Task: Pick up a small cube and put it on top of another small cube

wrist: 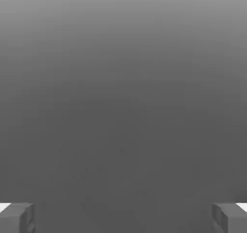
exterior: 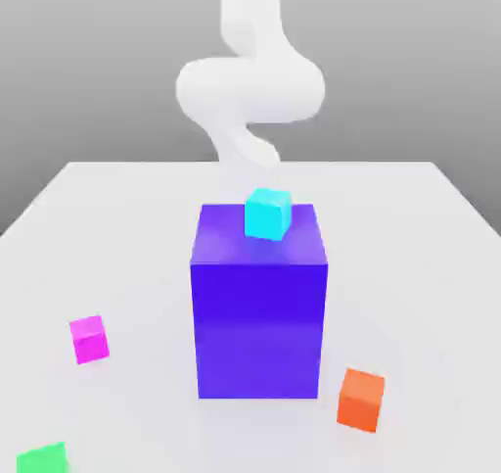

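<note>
Four small cubes are out here, plus one big purple-blue block (exterior: pixel 258 329) sitting mid-tabletop (exterior: pixel 127 226). The cyan cube (exterior: pixel 267 214) is up on top of that block, turned a bit and over toward the exterior view's right side of its top face. Down on the tabletop, the magenta cube (exterior: pixel 89 340) is off to the exterior view's left of the block, and the green cube (exterior: pixel 42 459) is nearer the camera on that same side, partly cut off by the frame edge. The orange cube (exterior: pixel 361 401) is near the block on the exterior view's right. The white arm (exterior: pixel 250 89) is behind the block. As for the pincer (wrist: pixel 123 218), it's wide open in the hand view, nothing between the fingertips.
</note>
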Robot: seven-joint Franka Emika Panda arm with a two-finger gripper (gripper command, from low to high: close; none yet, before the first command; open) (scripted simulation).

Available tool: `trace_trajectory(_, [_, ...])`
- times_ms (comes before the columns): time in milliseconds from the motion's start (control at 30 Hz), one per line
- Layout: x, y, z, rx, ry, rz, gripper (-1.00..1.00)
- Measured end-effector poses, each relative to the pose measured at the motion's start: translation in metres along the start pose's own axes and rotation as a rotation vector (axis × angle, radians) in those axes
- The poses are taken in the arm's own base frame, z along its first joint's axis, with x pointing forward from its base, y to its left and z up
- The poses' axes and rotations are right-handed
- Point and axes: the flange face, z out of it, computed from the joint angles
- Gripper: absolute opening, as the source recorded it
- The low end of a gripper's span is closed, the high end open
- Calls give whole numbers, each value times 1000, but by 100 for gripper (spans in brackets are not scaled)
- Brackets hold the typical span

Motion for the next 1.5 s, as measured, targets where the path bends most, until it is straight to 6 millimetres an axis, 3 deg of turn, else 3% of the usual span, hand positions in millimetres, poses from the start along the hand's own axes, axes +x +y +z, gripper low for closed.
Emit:
trace_trajectory(167, [21, 80, 123, -211, -32, 221, 0])
trace_trajectory(333, [20, 186, 212, -393, -68, 445, 0])
trace_trajectory(467, [-2, 279, 261, -527, -102, 633, 0])
trace_trajectory(600, [-39, 375, 288, -653, -135, 845, 0])
trace_trajectory(667, [-65, 412, 297, -707, -159, 937, 0])
trace_trajectory(700, [-74, 422, 303, -718, -166, 956, 0])
trace_trajectory(900, [-104, 454, 345, -732, -172, 972, 0])
trace_trajectory(933, [-108, 457, 349, -732, -172, 972, -100])
trace_trajectory(1167, [-107, 456, 349, -731, -172, 972, -100])
trace_trajectory(1400, [-79, 426, 308, -731, -172, 973, -100])
trace_trajectory(1500, [-57, 403, 321, -731, -171, 975, -100])
